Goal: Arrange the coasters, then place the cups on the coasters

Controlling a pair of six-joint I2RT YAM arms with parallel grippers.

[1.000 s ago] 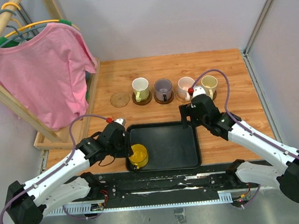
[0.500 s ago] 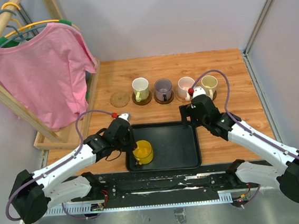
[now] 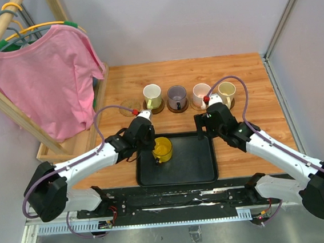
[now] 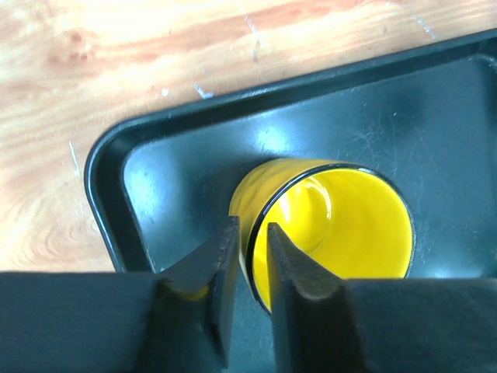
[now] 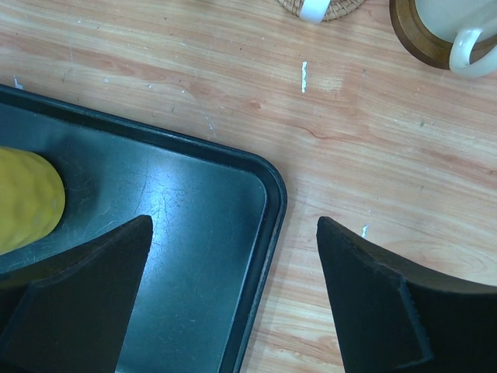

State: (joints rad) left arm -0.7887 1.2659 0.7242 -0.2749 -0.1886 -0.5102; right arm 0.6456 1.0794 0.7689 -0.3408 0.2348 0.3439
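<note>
Yellow mug (image 4: 326, 225) loosely straddled at its wall by left gripper (image 4: 250, 241) — one finger inside | tray (image 4: 109, 179) beneath | right gripper (image 5: 233, 225) spread | risk: mug may be tilted and dropped — only a thin wall is between the fingers

The bright yellow mug (image 3: 162, 149) is gleaming against the black tray (image 3: 198, 167), with a thin dark line edging its rim. The worktop (image 3: 249, 73) is showing warm orange-brown wood grain. Also showing are a cream-white mug (image 3: 152, 92), a greyish purple mug (image 3: 177, 95), a pale pink mug (image 3: 200, 92) and a pale yellow-cream mug (image 3: 227, 90). The bare coaster (image 3: 130, 108) is looking speckled tan, the shirt (image 3: 48, 75) pink.
</note>
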